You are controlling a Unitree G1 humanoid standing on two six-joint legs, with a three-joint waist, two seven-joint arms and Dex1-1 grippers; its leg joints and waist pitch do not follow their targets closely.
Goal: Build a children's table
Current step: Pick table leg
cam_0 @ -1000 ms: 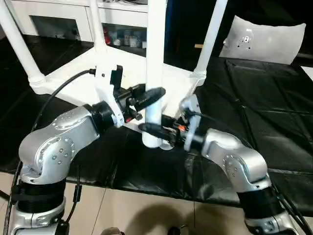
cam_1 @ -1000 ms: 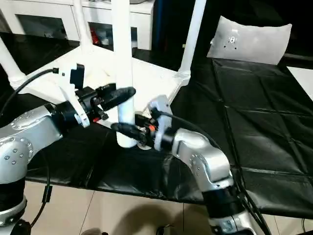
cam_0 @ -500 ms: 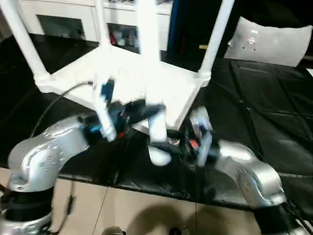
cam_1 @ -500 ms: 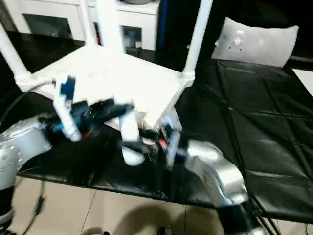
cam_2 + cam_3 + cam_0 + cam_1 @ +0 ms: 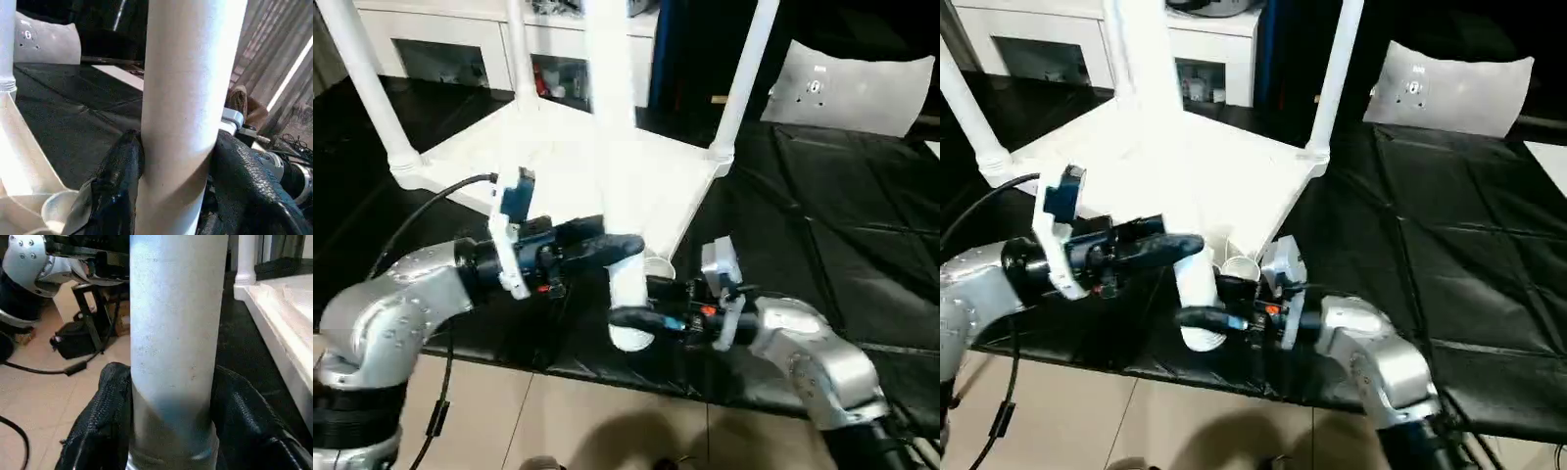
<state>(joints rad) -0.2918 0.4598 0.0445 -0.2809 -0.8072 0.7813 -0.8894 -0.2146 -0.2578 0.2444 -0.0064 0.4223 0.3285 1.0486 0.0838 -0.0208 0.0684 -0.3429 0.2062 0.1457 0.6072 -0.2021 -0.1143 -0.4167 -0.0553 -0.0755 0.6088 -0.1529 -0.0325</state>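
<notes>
table top (image 5: 558, 162): white plastic rectangle lying upside down on a black mat (image 5: 842, 245), underside up, near corner toward the robot
fitted legs: three white legs stand up from corner sockets, one at the left corner (image 5: 372, 88), one at the far corner (image 5: 517, 49), one at the right corner (image 5: 744, 78)
loose leg (image 5: 619, 196): fourth long round white leg, held roughly upright in front of the near corner, its lower end (image 5: 628, 333) over the mat edge just beside the table top
empty socket (image 5: 1239, 269): round open cup at the near corner, close beside the leg's lower end, nothing in it yet
left gripper (image 5: 612, 245): two black fingers clamped across the loose leg a little above its lower end, one finger on each side, as the left wrist view shows
right gripper (image 5: 631, 315): black fingers closed around the same leg lower down, near its end, pressing both sides
handling: likely light, stiff, hollow plastic; the smooth round surface looks slippery, so it could twist or slide in the fingers; the tall leg would lever hard against a low grip
where to hold: probably near the thick end, with two holds stacked as now, to keep it from tipping
step in hand: seemingly bringing the leg's end to the empty socket; it is not seated
background: white shelved cabinet (image 5: 460, 49) behind the table, grey-white cushion-like panel (image 5: 857, 83) at the far right
</notes>
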